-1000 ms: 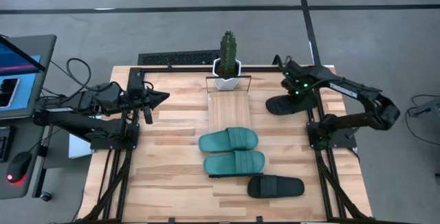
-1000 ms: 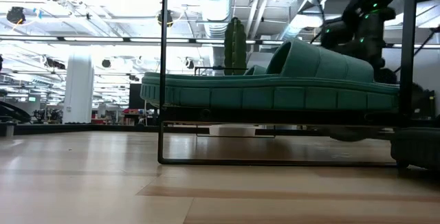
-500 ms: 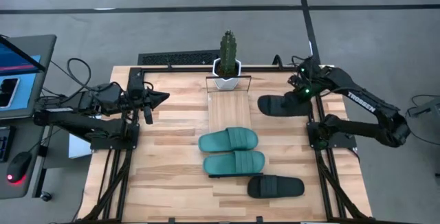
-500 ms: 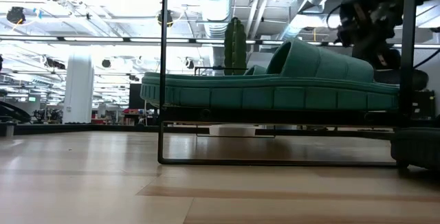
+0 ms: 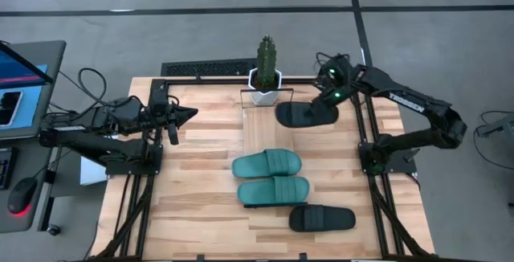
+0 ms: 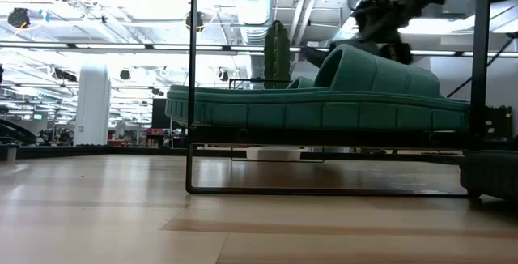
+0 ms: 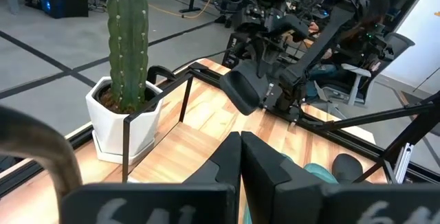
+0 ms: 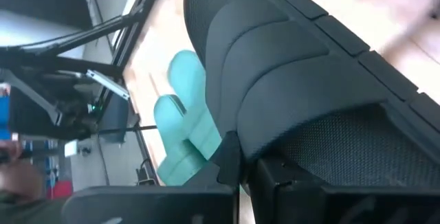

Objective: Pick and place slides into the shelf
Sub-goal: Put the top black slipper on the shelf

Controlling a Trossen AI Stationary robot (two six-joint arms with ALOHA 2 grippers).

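My right gripper (image 5: 329, 95) is shut on a black slide (image 5: 299, 114) and holds it in the air just right of the shelf's far end, near the cactus pot. The shelf (image 5: 267, 129) is a narrow light-wood plank with a black wire frame (image 5: 267, 92). Two teal slides (image 5: 267, 163) (image 5: 273, 190) lie side by side across its near part. The second black slide (image 5: 321, 218) rests sole-down on the table near the near edge. My left gripper (image 5: 190, 115) hovers shut over the table's left side, touching nothing. My right gripper pinches the black slide at the edge of its ribbed strap (image 8: 237, 124), coming from the table's right side and slanting down. The fingers (image 8: 230, 162) hide the exact place of contact. The slide is lifted clear and hangs tilted, its sole (image 7: 242, 92) facing down.
A white pot with a tall green cactus (image 5: 266, 75) stands at the shelf's far end, close to the carried slide. Black frame rails (image 5: 377, 206) run along the table's left and right sides. A laptop (image 5: 20, 77) sits off the table's left edge.
My right gripper has moved up and toward the table's left, from the right rail to the shelf's far end, carrying the black slide. The slide has left the tabletop and now hangs clear and tilted. The left arm has kept still.
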